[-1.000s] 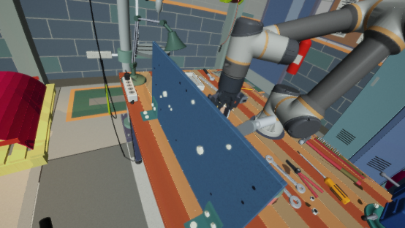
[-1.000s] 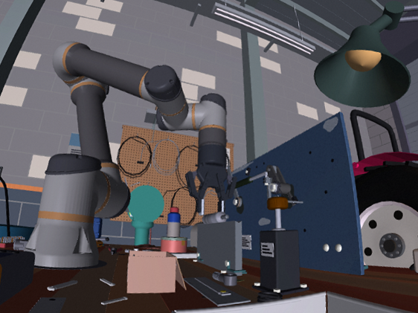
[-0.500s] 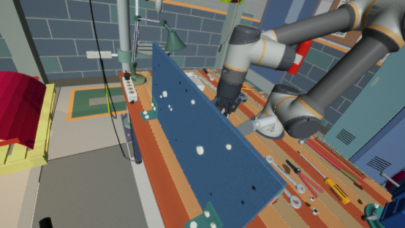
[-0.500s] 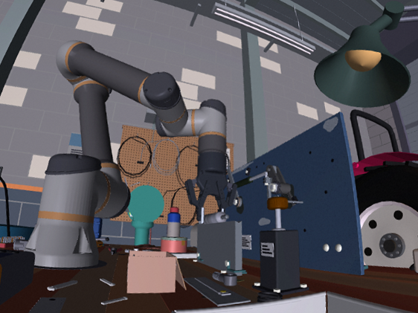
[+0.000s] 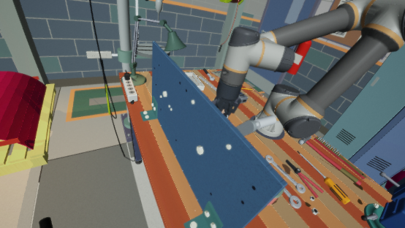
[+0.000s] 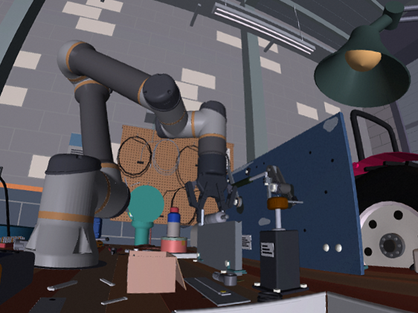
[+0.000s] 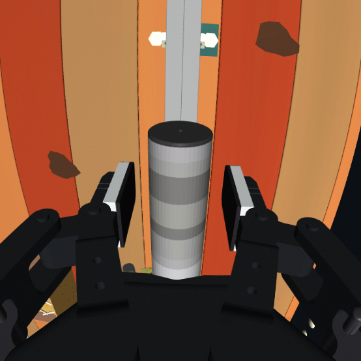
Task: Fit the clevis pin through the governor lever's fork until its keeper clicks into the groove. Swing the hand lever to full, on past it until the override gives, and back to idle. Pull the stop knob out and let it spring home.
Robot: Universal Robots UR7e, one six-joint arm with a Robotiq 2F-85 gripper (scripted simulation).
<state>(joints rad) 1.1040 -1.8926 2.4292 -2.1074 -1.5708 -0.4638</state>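
Note:
The grey banded clevis pin (image 7: 180, 202) stands between the fingers of my gripper (image 7: 180, 205), with a gap on either side of it. My gripper (image 6: 206, 205) is open and holds nothing, hanging over the grey box (image 6: 219, 246) in front of the blue panel (image 6: 302, 195). The pin (image 6: 213, 218) rests on top of that box. To the right the governor lever's fork (image 6: 275, 180) sits in front of the panel above an orange knob (image 6: 277, 203) on a black box (image 6: 280, 259). In the side camera the panel (image 5: 208, 146) hides the pin and my fingers (image 5: 227, 106).
Behind the work hangs a pegboard (image 6: 157, 171) with coiled cables, and a red tractor (image 6: 404, 207) stands past the panel. A cardboard box (image 6: 152, 271), a teal knob (image 6: 145, 211) and a red-topped can (image 6: 174, 231) stand near the arm's base. Wrenches and screwdrivers (image 5: 314, 179) lie along the bench.

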